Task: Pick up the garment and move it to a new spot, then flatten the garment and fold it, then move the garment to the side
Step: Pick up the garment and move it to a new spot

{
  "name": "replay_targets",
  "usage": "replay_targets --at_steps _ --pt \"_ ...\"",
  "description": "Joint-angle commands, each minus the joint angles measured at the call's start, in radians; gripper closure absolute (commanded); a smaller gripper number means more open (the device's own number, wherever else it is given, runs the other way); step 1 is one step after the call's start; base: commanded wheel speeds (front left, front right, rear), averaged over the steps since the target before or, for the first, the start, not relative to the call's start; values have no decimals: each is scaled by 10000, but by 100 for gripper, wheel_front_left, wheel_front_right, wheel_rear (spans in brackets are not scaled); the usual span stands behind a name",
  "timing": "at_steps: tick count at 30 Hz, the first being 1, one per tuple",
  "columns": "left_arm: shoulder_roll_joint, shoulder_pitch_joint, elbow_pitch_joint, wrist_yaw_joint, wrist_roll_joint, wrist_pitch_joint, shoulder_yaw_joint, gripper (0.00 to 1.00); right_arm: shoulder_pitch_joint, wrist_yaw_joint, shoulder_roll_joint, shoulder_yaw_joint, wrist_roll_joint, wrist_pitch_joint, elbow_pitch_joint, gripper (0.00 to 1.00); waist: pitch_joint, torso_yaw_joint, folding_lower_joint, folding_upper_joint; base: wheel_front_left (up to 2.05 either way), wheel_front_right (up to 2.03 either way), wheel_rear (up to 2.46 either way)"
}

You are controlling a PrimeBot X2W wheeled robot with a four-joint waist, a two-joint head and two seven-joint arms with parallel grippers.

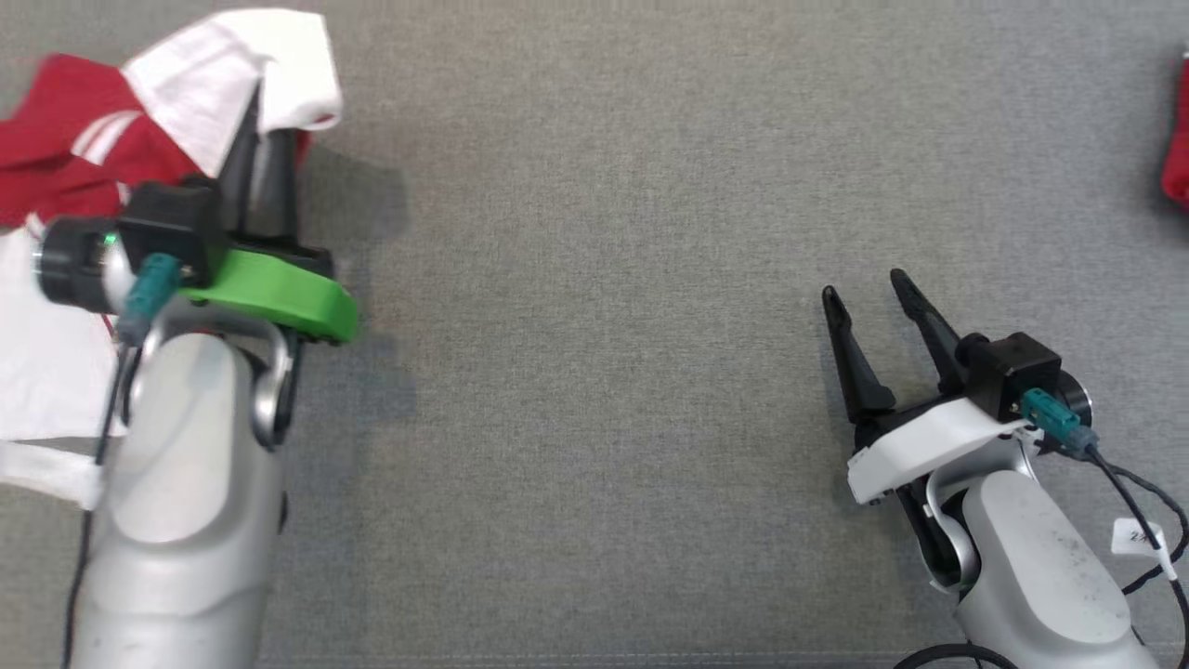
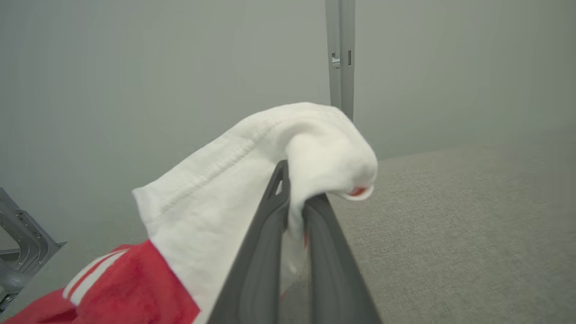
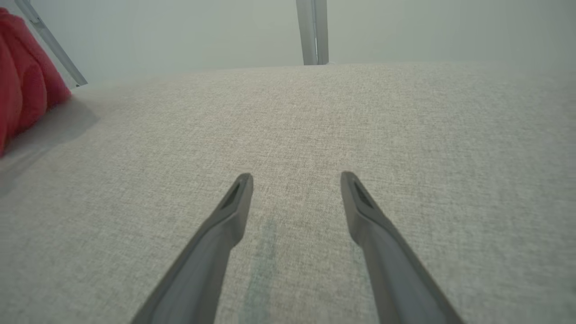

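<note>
The left hand [image 1: 263,139] is pinching a fold of the red and white cotton garment [image 1: 223,84], its 2 dark fingers [image 2: 265,252] closed tight on the white hem at the far left of the grey fabric-covered table [image 1: 594,279]. Seen from the left wrist, the white cloth is draping over the fingertips, and the red part with white stripes is trailing down to the left. More of the garment is lying bunched beside the pale forearm. The right hand [image 1: 864,288] is hovering above the table with its 2 fingers spread wide, holding nothing, well apart from the garment. Another red cloth [image 1: 1178,158] is sitting at the table's far right edge.
</note>
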Motion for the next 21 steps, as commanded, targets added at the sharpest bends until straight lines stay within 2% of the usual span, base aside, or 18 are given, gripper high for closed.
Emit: replay_targets --at_steps 1,5,11,15,19,21 --pt "-227 72 226 -52 -94 3 -338 100 186 -15 39 2 81 -3 79 0 -625 -668 -1 0 0 0 0" --pt "-713 -102 1073 -77 -439 1 -1438 100 310 -14 280 44 164 -3 142 0 -880 -1508 -1 0 0 0 0" --pt "-1056 -422 2388 -83 -1316 3 -3183 100 405 -15 581 292 293 -2 110 0 -956 -3052 -1 0 0 0 0" --pt "-1108 -783 2665 -80 -1808 1 -3665 100 439 -15 720 489 399 -2 128 0 -898 -3935 -1 0 0 0 0" --pt "-1115 -1493 2799 -73 -1606 1 -4027 100 319 -14 849 768 517 -2 88 0 -664 -4616 -1 0 0 0 0" --pt "-1099 -1972 3133 64 -1458 1 -4051 100 226 -14 875 919 602 -2 90 0 -577 -4886 -1 0 0 0 0"
